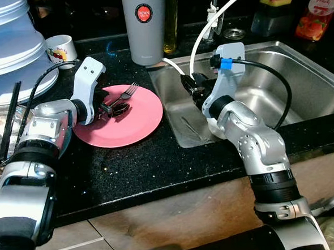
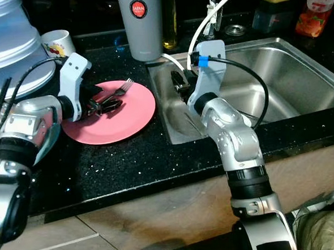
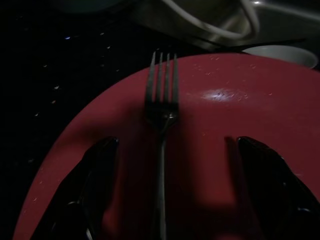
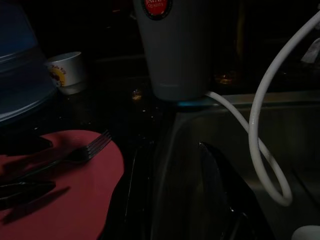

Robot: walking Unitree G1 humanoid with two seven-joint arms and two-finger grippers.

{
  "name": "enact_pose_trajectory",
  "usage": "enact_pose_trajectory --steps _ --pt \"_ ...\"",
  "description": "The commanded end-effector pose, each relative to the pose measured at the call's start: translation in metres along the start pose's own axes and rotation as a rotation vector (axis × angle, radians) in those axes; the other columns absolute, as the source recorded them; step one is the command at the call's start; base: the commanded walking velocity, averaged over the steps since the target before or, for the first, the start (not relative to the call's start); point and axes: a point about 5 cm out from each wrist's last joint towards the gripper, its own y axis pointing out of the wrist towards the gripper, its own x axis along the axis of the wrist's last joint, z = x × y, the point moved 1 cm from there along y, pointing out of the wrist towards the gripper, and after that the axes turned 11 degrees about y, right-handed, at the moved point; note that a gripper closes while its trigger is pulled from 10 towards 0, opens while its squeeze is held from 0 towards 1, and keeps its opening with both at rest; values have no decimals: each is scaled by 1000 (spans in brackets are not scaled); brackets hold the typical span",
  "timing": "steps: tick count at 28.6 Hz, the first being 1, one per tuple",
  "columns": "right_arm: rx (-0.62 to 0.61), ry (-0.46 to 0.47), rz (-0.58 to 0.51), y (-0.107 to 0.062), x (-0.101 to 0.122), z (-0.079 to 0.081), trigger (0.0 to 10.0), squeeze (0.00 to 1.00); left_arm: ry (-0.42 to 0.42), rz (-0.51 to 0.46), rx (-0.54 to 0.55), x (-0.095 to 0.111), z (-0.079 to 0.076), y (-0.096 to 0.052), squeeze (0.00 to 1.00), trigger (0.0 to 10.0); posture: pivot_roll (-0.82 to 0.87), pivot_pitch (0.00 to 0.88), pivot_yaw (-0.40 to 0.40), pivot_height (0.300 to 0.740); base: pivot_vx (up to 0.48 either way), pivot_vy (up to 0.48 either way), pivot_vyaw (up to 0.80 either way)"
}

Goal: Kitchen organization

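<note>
A silver fork [image 1: 129, 93] lies on a pink plate [image 1: 134, 128] on the black counter, tines pointing toward the back. My left gripper [image 1: 114, 110] hovers low over the plate at the fork's handle end. In the left wrist view the left gripper [image 3: 176, 144] is open, one black finger on each side of the fork [image 3: 161, 125], not touching it. My right gripper [image 1: 188, 85] hangs at the left rim of the steel sink [image 1: 299, 66]. Seen from its wrist, the right gripper [image 4: 172, 147] stands open with nothing between its fingers.
A grey tumbler [image 1: 144, 24] with a red label stands behind the plate. A white mug [image 1: 61, 49] and stacked tubs [image 1: 6, 44] are at the back left, with black chopsticks [image 1: 8, 120] beside them. A white hose [image 1: 203, 29] loops over the sink's corner.
</note>
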Motion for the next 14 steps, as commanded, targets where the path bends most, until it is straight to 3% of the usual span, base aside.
enact_pose_trajectory --steps 1,2,3,5,6,7,14 --pt "7 27 7 -3 3 4 10000 0 -15 77 -53 -9 -1 -1 125 7843 -42 224 15 740 0 0 0" --pt "7 27 7 -3 3 4 10000 0 -15 77 -53 -9 -1 -1 125 7843 -42 224 15 740 0 0 0" --pt "8 34 8 -3 4 4 10000 0 -13 108 -73 -12 -2 -2 0 6235 -42 224 15 740 0 0 0" --pt "7 41 8 -4 6 5 10000 0 15 158 -120 -17 -5 -3 0 902 -42 224 15 740 0 0 0" --pt "7 41 8 -4 6 5 10000 0 15 158 -120 -17 -5 -3 0 902 -42 224 15 740 0 0 0" --pt "2 53 8 -5 7 5 10000 0 8 177 -147 -20 -6 -4 0 0 -36 209 17 740 0 0 0" --pt "-7 80 13 -5 8 5 10000 0 -9 180 -162 -20 -6 -4 0 0 -32 198 14 740 0 0 0"
